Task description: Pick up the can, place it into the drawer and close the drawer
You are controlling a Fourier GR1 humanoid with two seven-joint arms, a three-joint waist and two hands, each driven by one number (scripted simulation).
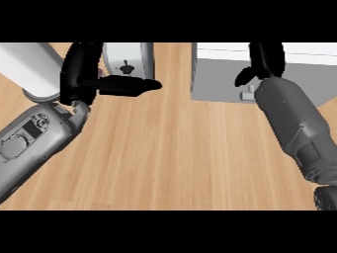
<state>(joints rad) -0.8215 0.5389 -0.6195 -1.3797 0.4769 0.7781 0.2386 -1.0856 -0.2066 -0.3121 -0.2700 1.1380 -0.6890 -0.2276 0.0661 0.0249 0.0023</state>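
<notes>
**A kitchen counter, seen from above**

A light wooden countertop with plank grain fills the view. At its far edge stands a small silvery appliance with a dark lever on its face. Near it sits a pale grey drawer unit, fittings typical of a kitchen.

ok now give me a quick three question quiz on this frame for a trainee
1. True or false: the right robot hand is up at the grey drawer unit.
2. The counter top is: A wood, B marble, C steel.
3. Fill in: the left robot hand shows at the view's upper ____.
Key: 1 true; 2 A; 3 left.
</notes>
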